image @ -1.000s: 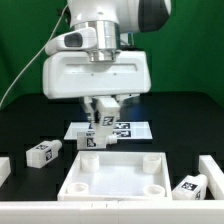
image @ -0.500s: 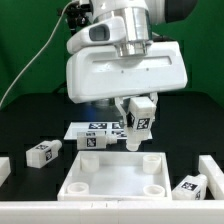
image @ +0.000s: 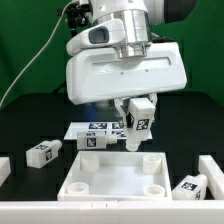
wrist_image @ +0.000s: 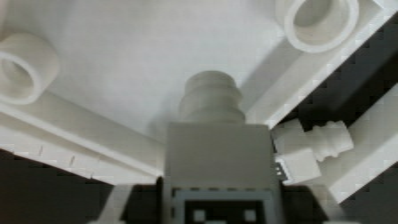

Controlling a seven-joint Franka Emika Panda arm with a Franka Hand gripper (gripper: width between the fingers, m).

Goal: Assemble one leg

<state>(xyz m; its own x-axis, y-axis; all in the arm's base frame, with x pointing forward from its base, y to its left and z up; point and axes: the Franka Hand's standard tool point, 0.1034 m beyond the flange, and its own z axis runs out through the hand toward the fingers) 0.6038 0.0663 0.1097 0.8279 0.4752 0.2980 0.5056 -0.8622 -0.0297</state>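
The leg (image: 140, 118) looks to be smooth white plastic, its tag printed in matt black and white. The square tray-like piece (image: 115, 180) is the same plastic, slightly glossy (light reflects on its rims). The tabletop (image: 25, 125) is matt black, and the arm's housing (image: 125, 70) is glossy white.

White is seen on the leg (image: 140, 118), with a black-and-white square tag carried on its side. The tray-like piece (image: 113, 176) is shown in plain white. Black-and-white tags are printed across the white marker board (image: 100, 128). The same tag pattern is worn by a white spare leg (image: 45, 152) on the black bench (image: 20, 130). A green backdrop (image: 20, 30) is seen behind the white arm housing (image: 125, 70).
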